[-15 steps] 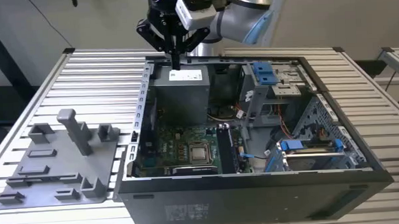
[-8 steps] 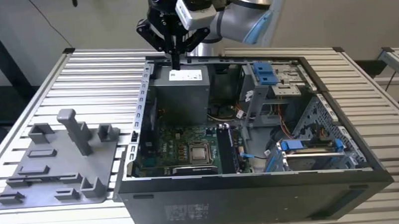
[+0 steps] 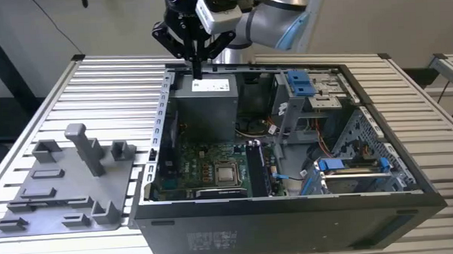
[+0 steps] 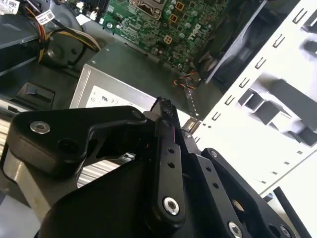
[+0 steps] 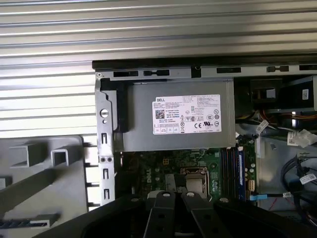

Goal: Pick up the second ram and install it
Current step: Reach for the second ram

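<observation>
Fingers point(image 3: 197, 75) pressed together, no gap between them and nothing seen gripped; in the second wrist view the two dark fingers point(image 4: 166, 148) lie flat against each other up to the tip; I hang point-down over the power supply point(image 3: 203, 105), at the far edge of the open computer case point(image 3: 290, 215), well above its grey labelled top; case lies on its side on the slatted metal surface point(image 3: 112, 86), its dark wall along the surface's near edge; grey moulded fixture point(image 3: 63, 183) sits on the same surface, just beside the case at the exterior view's left, near the surface's near corner; inside the case the green motherboard point(image 3: 187, 171) lies next to the power supply, toward the case's near wall; CPU socket point(image 3: 226, 173) sits near the board's middle; the second ram point(image 3: 267, 169) stands on edge among the memory slots at the board's edge toward the drive bays, well apart from my fingers; in the first wrist view it reads as a slim bluish strip point(image 5: 241, 166) on the outer side of the slots, with the dark memory stick point(image 5: 229, 166) just beside it on the socket side; cannot tell whether its latches are closed; bright-blue drive clips point(image 3: 300, 82) sit at the case's far corner by the drive cage.
</observation>
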Action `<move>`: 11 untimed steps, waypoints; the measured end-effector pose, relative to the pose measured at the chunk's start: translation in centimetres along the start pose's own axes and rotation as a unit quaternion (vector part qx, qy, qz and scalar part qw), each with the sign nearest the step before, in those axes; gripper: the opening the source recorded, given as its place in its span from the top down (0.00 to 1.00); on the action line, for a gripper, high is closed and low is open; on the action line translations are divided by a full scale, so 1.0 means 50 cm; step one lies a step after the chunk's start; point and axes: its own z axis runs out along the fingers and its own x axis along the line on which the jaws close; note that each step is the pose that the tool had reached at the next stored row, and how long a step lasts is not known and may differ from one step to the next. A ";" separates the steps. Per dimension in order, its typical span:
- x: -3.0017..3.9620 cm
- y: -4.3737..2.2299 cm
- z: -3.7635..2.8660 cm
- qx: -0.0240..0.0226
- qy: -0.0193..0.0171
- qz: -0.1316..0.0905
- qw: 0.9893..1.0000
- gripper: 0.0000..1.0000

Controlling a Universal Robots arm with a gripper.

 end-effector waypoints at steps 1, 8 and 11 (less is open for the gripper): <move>0.003 0.000 0.000 0.000 0.000 0.000 1.000 0.89; 0.025 -0.002 0.000 0.000 0.000 -0.003 1.000 0.89; 0.035 -0.002 -0.001 0.000 0.000 -0.004 1.000 0.89</move>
